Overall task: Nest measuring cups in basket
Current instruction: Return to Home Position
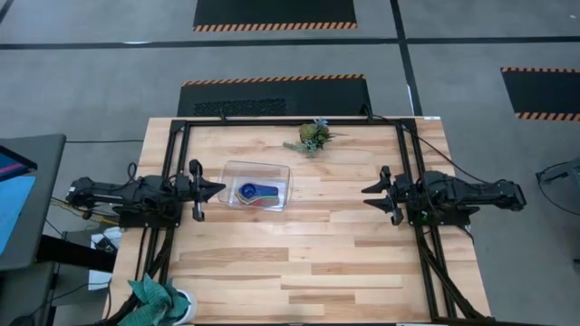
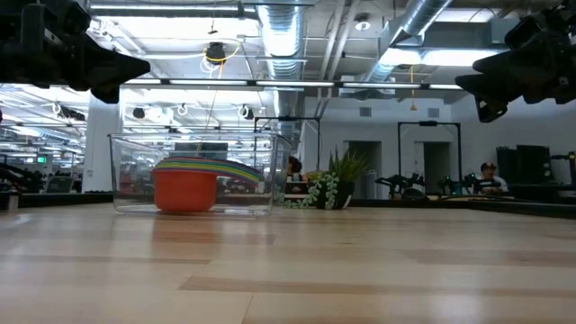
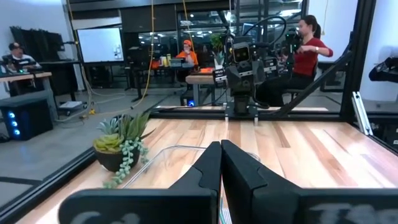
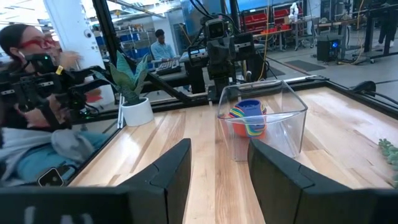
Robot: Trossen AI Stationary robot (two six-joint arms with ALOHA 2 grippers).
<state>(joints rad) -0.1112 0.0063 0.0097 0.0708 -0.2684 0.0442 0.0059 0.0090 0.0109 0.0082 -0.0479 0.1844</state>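
Left gripper (image 1: 217, 188) closed on nothing, just beside clear rectangular plastic basket (image 1: 272, 168); right gripper (image 1: 367, 196) fingers apart, empty, well apart. Nested coloured plastic measuring cups (image 1: 255, 192) sit inside basket. Nesting looks done; you only park arms.

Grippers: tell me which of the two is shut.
The left gripper. In its own wrist view it is closed tight with no gap, while the right gripper stands open, with bare table showing through.

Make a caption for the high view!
Nested measuring cups in the clear basket, left arm and right arm waiting either side.
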